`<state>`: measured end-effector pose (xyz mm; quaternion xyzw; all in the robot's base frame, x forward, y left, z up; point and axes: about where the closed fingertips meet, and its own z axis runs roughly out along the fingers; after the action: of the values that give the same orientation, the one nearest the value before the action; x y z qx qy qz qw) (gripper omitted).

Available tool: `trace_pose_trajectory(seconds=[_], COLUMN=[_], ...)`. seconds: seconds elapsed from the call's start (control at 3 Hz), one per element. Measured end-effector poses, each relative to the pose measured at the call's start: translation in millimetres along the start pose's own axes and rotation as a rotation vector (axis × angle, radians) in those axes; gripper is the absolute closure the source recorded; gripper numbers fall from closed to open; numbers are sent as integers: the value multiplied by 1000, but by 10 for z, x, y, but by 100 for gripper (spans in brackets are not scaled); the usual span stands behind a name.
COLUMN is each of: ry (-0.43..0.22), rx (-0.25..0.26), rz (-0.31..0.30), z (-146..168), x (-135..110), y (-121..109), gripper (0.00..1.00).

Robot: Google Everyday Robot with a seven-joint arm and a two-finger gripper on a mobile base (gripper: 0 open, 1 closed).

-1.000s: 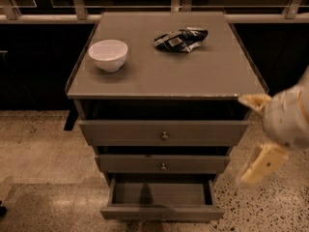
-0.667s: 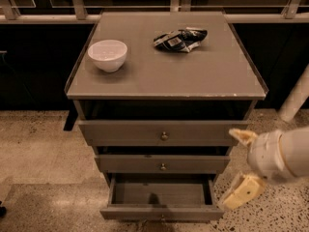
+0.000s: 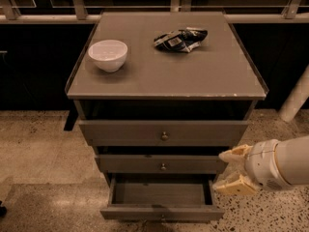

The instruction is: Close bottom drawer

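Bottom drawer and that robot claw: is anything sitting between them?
Nothing. In the camera view the open gripper hangs just right of the pulled-out bottom drawer, with no object between them.

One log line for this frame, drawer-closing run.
bottom drawer: pulled out, not yet closed | gripper: open, beside drawer's right edge | cabinet top: bowl, packet

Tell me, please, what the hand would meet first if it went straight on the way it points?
Open, low on the right and pointing left, the hand would likely first meet the right end of the middle drawer, its lower finger the side wall of the open bottom drawer. Depth is unclear; it might pass in front.
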<state>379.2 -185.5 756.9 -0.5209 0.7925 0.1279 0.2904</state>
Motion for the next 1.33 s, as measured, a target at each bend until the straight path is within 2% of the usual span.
trace_pose_trajectory(seconds=[0.67, 1.0, 1.33], ry=[0, -15, -31], rx=[0, 34, 60], rz=[0, 55, 171], z=[0, 166, 641], x=[0, 267, 927], y=[0, 91, 340], gripper=[89, 100, 100])
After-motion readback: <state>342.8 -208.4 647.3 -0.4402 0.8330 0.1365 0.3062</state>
